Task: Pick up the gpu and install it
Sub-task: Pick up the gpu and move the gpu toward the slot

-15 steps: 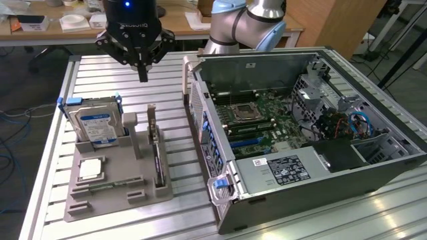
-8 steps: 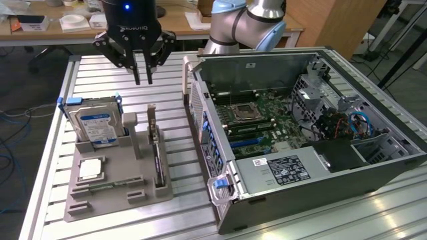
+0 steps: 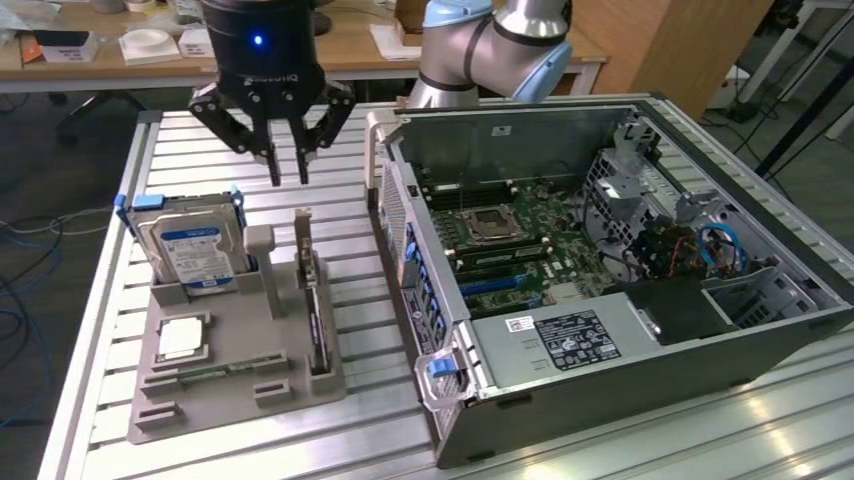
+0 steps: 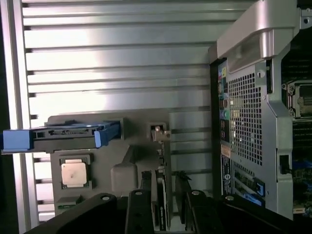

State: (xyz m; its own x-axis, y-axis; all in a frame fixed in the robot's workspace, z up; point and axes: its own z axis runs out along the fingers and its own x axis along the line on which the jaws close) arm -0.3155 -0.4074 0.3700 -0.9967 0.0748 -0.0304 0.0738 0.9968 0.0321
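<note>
The gpu [image 3: 311, 300] stands on its long edge in a slot of the grey holder [image 3: 227, 405], its silver bracket end toward the back. My gripper [image 3: 288, 178] hangs above and behind that bracket end, open, with nothing between the fingers. In the wrist view the gpu [image 4: 163, 195] appears edge-on between my two dark fingers [image 4: 140, 212], with its bracket [image 4: 158, 132] further out. The open computer case [image 3: 747, 330] lies on its side to the exterior view's right of the holder, its motherboard [image 3: 534, 235] exposed.
A silver hard drive [image 3: 195, 250] in a blue caddy stands at the holder's back left, and a processor chip [image 3: 180, 338] lies flat in front of it. The case's rear panel [image 4: 246, 117] rises close beside the holder. The slatted aluminium table [image 3: 200, 145] lies beneath.
</note>
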